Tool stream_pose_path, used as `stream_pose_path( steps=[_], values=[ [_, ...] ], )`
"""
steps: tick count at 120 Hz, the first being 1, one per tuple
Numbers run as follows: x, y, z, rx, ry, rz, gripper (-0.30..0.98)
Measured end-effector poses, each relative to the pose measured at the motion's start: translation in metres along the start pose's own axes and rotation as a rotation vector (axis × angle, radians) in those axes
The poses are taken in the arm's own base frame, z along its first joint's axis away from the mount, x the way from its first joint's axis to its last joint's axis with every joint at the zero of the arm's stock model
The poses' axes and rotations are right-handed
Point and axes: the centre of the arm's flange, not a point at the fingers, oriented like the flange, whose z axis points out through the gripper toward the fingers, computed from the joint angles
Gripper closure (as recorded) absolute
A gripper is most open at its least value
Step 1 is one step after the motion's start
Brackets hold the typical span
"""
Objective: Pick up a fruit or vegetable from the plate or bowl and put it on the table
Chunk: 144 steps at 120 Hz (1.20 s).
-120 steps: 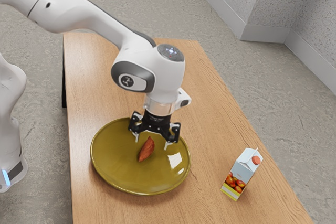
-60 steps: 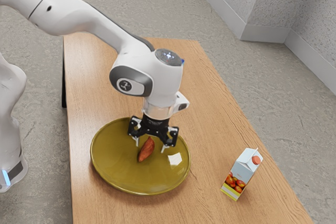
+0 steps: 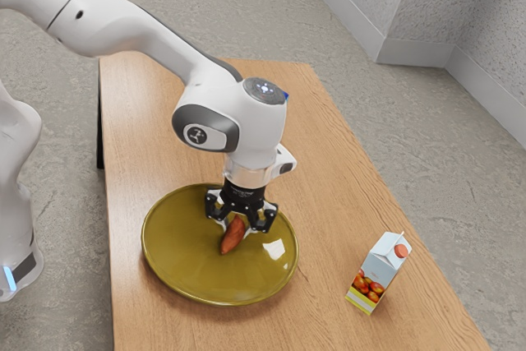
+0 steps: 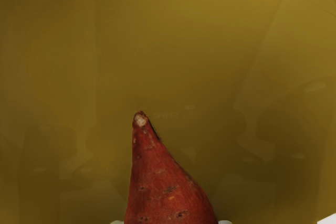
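In the exterior view my gripper (image 3: 236, 228) points down over the olive plate (image 3: 177, 260), its two fingers drawn in against opposite sides of a reddish sweet potato (image 3: 233, 237). The plate is directly beneath the sweet potato; whether the two still touch I cannot tell. In the wrist view the sweet potato (image 4: 165, 192) lies at the lower edge with its narrow tip over the plate (image 4: 184, 40), and pale bits of the fingertips flank it. Its upper end is partly hidden by the fingers in the exterior view.
A juice carton (image 3: 380, 271) stands on the wooden table (image 3: 329, 211), apart from the plate toward the exterior view's right. Bare wood surrounds the plate on that side. The white base of my own arm (image 3: 16, 195) is beyond the table's edge at the exterior view's left.
My hand went down a little, and the fingers then came together from both sides onto the sweet potato. The sweet potato has shifted slightly toward the exterior view's right.
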Motion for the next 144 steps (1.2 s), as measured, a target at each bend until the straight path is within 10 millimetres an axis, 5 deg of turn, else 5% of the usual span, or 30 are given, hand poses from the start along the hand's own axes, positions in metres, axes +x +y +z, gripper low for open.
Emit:
stream_pose_path(
  steps=[30, 44, 82, 144],
  values=[
    [0.001, 0.0, -0.005, -0.008, 0.001, 0.018, 0.55],
    [0.007, -0.005, -0.026, -0.038, 0.004, 0.015, 0.57],
    [0.076, -0.046, -0.07, -0.077, 0.003, -0.123, 0.58],
    [0.18, -0.133, -0.066, -0.021, -0.037, -0.339, 0.58]
  ],
)
